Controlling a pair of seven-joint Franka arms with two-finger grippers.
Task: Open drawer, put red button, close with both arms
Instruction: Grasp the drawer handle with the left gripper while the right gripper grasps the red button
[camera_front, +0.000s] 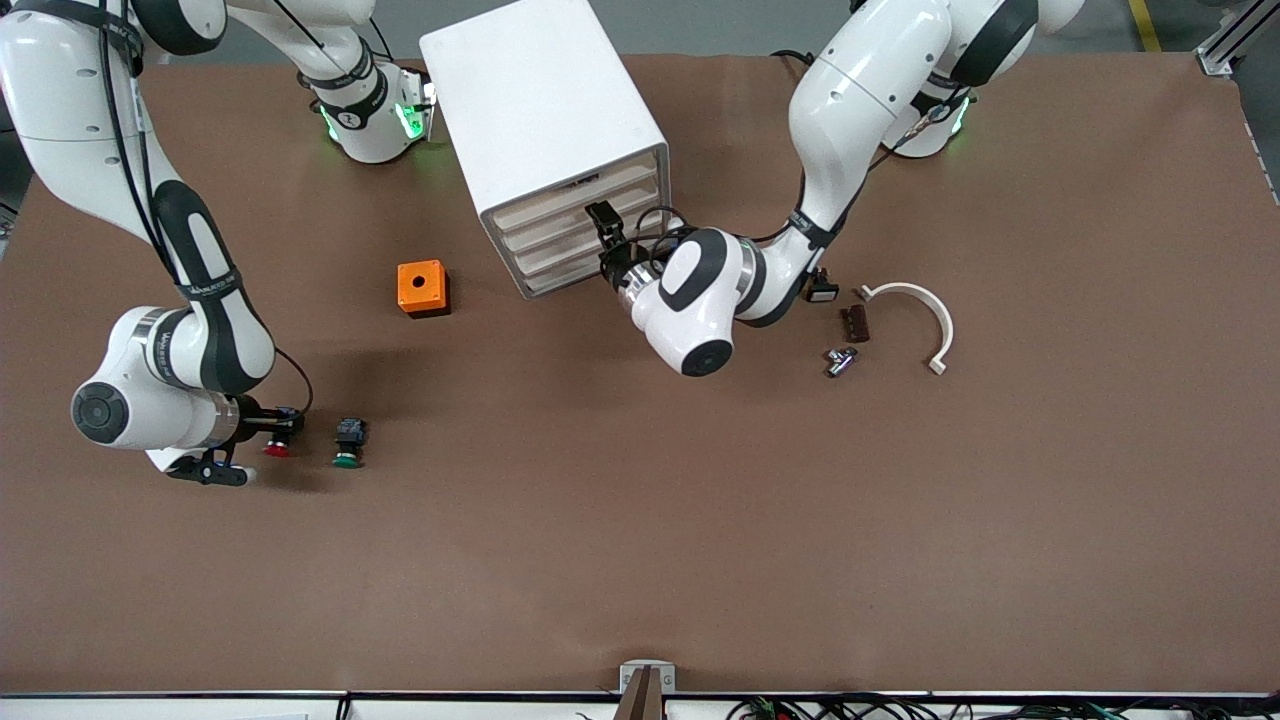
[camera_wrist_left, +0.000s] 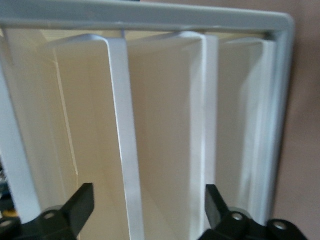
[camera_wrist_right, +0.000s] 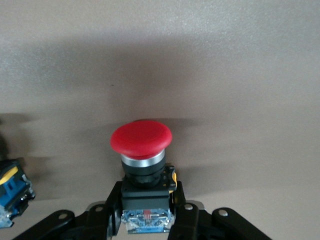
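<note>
The white cabinet (camera_front: 545, 120) stands on the brown table (camera_front: 640, 560), and the left gripper (camera_front: 603, 225) is right at the front of its drawer (camera_front: 585, 208), the second one from the top. The right gripper (camera_front: 270, 432) is low at the right arm's end of the table and has the red button (camera_front: 279, 443) between its fingers. A green button (camera_front: 348, 443) lies just beside it, and an orange box (camera_front: 422, 288) sits farther from the camera, near the cabinet.

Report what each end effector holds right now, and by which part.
The right end effector grips the red button by its black body, below the cap. The left end effector holds nothing; its open fingers straddle a drawer front edge.
</note>
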